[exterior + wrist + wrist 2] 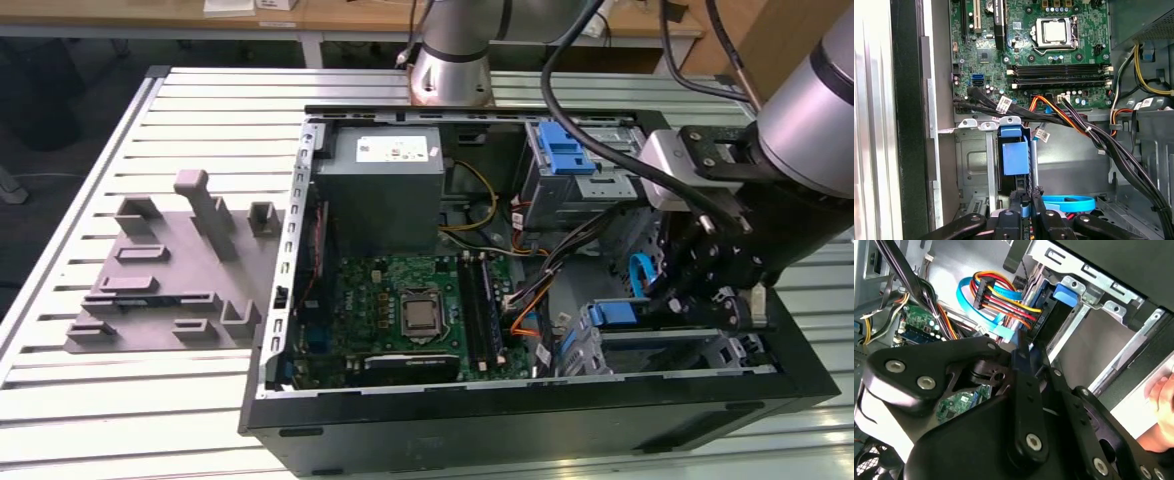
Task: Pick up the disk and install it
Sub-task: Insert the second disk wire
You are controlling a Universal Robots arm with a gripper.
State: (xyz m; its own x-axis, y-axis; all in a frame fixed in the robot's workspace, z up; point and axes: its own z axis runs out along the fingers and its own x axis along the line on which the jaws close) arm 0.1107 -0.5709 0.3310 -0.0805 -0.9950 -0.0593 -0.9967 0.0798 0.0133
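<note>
The disk (1015, 157) stands on edge inside the metal drive bay (974, 165) at the front corner of the open computer case (534, 410). Its blue carrier tab faces the motherboard, and its blue carrier (611, 314) also shows in the exterior view. In both wrist views my gripper (1027, 207) is part open at the disk's near edge. A strip of blue rail shows between the black fingers (1026, 365). In the exterior view the gripper (667, 300) reaches down into the bay at the exterior view's right.
A bundle of black, orange and yellow cables (1074, 120) runs right beside the bay, with a blue flat cable (1069, 204) looped near the fingers. The motherboard (414, 310), a grey power supply (387, 190) and a blue-latched cage (567, 150) lie farther in. A grey fixture (174, 270) sits outside the case.
</note>
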